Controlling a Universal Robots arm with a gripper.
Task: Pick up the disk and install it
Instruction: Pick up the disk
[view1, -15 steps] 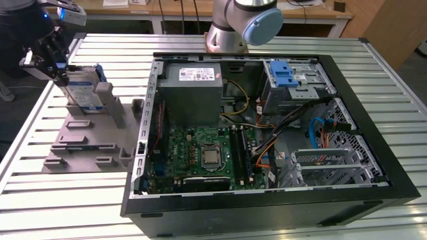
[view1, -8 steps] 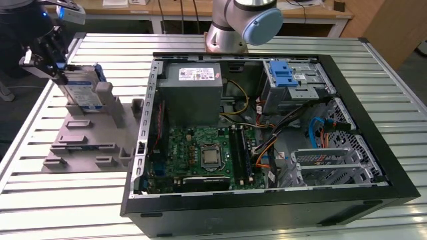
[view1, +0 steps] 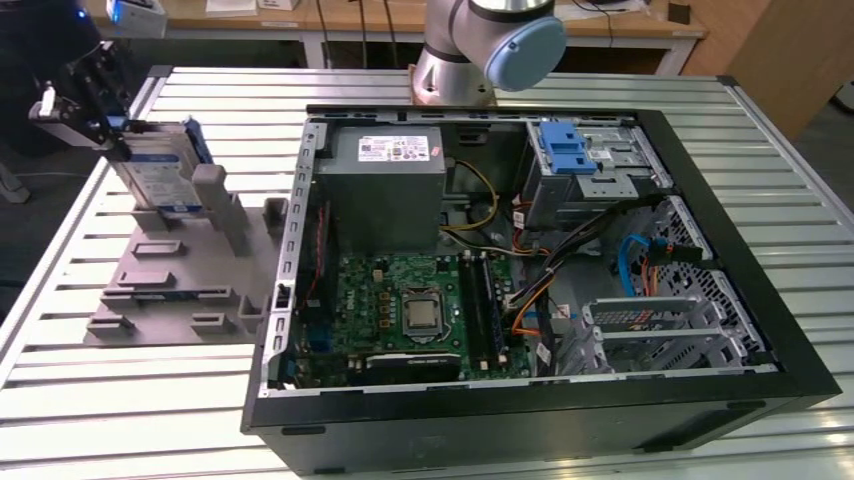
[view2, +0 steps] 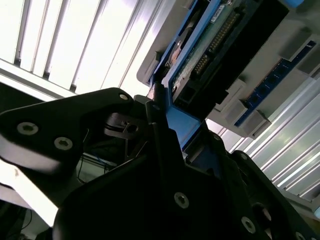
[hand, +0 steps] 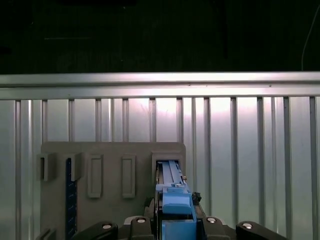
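In the exterior view the gripper (view1: 114, 140), at ten o'clock from the open case (view1: 534, 405), is clamped on the top of the disk (view1: 158, 175). The disk stands upright in the grey holder (view1: 174, 290) on the desk (view1: 134, 420), its lower end hidden in a slot. In the second wrist view a dark finger (view2: 156, 120) presses the disk's blue edge, and the far end is cut off. In the first wrist view the disk (hand: 172, 175) shows edge-on in the holder's (hand: 110, 150) end slot.

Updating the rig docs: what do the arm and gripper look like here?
Arm: silver-grey tube with a round light-blue joint cap. Gripper: black, angular plates fastened by silver screw heads, as both wrist views show; in the exterior view there is a small white part at its side.
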